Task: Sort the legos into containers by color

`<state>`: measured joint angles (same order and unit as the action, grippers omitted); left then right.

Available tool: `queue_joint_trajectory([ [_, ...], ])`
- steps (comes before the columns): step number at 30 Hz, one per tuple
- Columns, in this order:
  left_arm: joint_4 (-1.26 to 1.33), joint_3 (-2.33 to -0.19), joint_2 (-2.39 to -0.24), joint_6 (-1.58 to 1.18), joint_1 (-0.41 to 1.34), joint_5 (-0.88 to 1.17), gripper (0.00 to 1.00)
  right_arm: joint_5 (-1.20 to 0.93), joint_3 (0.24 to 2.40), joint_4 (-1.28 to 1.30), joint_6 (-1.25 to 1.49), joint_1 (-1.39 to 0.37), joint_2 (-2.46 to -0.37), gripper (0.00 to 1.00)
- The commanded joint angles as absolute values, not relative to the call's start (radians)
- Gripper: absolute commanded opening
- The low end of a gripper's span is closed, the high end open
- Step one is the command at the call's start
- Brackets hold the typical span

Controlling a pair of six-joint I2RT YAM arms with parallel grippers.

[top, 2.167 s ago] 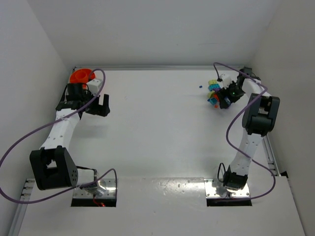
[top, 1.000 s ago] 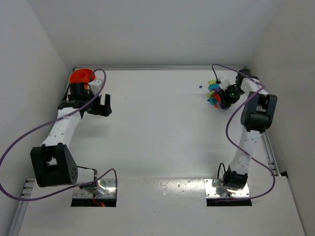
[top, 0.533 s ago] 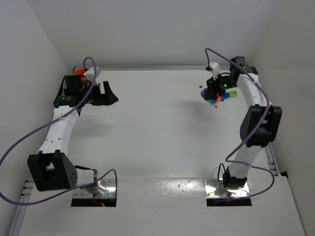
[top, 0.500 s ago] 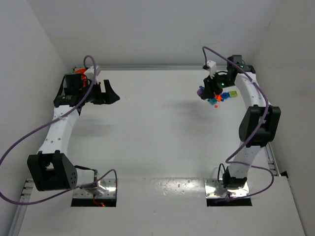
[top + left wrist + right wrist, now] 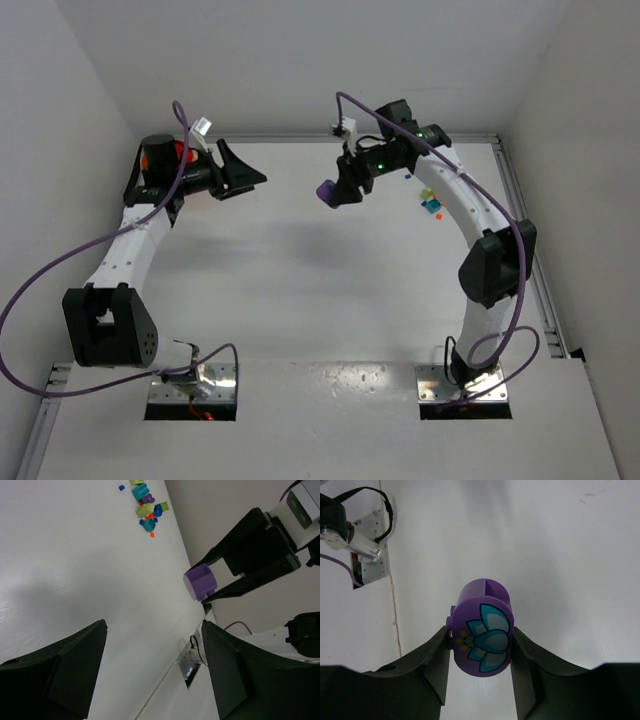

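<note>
Right tool (image 5: 480, 632): pinching purple flower brick (image 5: 482, 650)
Left tool (image 5: 154, 625): spread, empty
Handling: likely light, stiff, slick; grip across its sides

Looking across the white counter (image 5: 75, 555) toward a purple brick (image 5: 199, 581) held off the surface.

The left gripper (image 5: 154, 625) fills the lower corners, its dark jaws standing wide apart with nothing between them. At right of centre the right gripper (image 5: 202, 583) reaches in from the upper right, its black jaws clamped on the purple brick against the pale wall (image 5: 225, 505). A small cluster of legos (image 5: 146, 506) in yellow-green, teal, blue, purple and orange lies on the counter at the top centre.
</note>
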<state>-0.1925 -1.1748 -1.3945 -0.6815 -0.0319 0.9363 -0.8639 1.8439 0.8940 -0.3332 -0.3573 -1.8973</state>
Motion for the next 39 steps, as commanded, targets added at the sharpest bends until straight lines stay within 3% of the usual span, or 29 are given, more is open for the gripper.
queue_joint_trajectory([
  [1,-0.094,-1.158,-1.402,-0.802,-0.023,1.015,0.82,-0.832,1.891,0.821,-0.278,-0.434,-1.894,0.15],
  [4,-0.094,-1.158,-1.402,-0.802,-0.003,1.025,0.78,-0.764,1.901,0.792,-0.278,-0.492,-1.904,0.15],
  [7,-0.084,-1.147,-1.402,-0.792,-0.003,1.072,0.66,-0.712,1.911,0.781,-0.278,-0.524,-1.913,0.15],
  [13,-0.084,-1.106,-1.402,-0.765,0.017,1.154,0.66,-0.673,1.954,0.782,-0.325,-0.564,-1.931,0.15],
  [16,-0.084,-1.088,-1.402,-0.765,0.035,1.164,0.76,-0.655,1.954,0.782,-0.334,-0.590,-1.931,0.15],
  [20,-0.072,-1.088,-1.411,-0.765,0.061,1.177,0.81,-0.626,1.954,0.773,-0.368,-0.617,-1.931,0.15],
  [29,-0.049,-1.078,-1.420,-0.785,0.089,1.186,0.82,-0.558,1.905,0.759,-0.425,-0.684,-1.908,0.15],
  [39,-0.031,-1.002,-1.410,-0.785,0.089,1.186,0.63,-0.531,1.914,0.750,-0.425,-0.693,-1.908,0.15],
])
